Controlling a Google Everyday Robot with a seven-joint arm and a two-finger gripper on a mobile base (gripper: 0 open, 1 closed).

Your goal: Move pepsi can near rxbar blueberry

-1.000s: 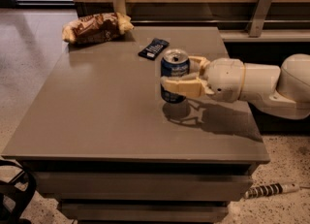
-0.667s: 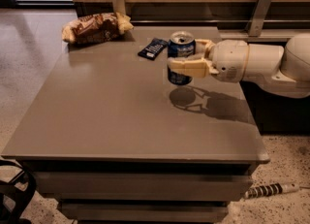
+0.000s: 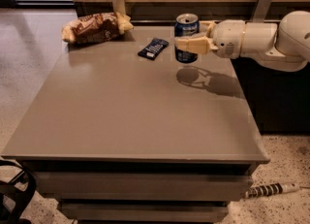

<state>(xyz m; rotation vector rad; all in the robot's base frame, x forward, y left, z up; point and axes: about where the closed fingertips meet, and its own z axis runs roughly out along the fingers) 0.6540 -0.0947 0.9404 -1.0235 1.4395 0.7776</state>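
1. At the far left of the flat grey table top [image 3: 121, 111] lies a crumpled brown and tan snack bag [image 3: 94, 26]. It is no part of your job and sits well apart from the can.
2. To its right lies the rxbar blueberry [image 3: 153, 48], a small flat dark navy wrapper with white lettering, angled near the back edge. It marks your goal, and the bare table on its right leaves room for the can.
3. Just right of the bar is the pepsi can [image 3: 186, 27], dark blue with a silver top. It is upright and off the table, with its round shadow on the surface below, apart from its base. Carried clear like this, it cannot drag or tip.
4. The tan two-finger gripper [image 3: 193, 36] is clamped round the can's middle from the right, one finger across the front and the other behind. The mid-body grip suits an upright carry.
5. The white arm [image 3: 252, 39] reaches in from the right, so it does not cross the bar.
6. By my reading, you have only to lower and release the can, minding the wrapper.
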